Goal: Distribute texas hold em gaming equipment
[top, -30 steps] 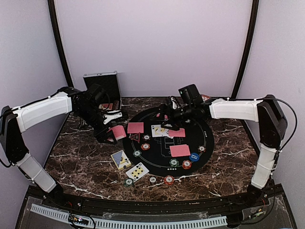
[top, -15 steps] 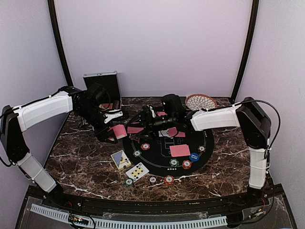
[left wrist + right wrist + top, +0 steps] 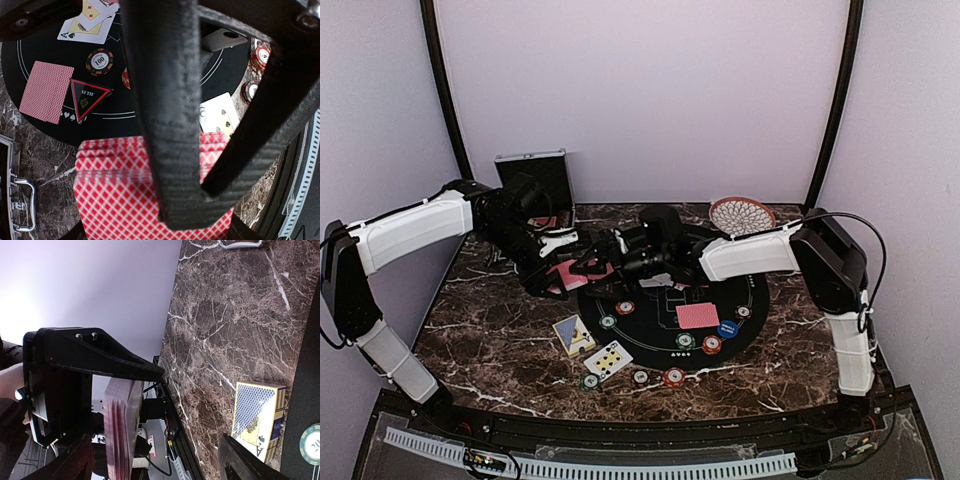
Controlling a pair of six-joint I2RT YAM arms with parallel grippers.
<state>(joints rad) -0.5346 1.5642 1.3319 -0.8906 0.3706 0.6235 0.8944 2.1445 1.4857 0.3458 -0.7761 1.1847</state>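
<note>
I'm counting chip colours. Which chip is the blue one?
The blue chip at the right of the black mat, beside the face-down red card; the rest look green, red, orange or white.

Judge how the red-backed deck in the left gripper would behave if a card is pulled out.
The deck is loose thin cards, layered edges showing in the right wrist view, so it would likely fan or spill if the left gripper loosened. One card would probably flex and slide out easily. Likely light for its size.
</note>
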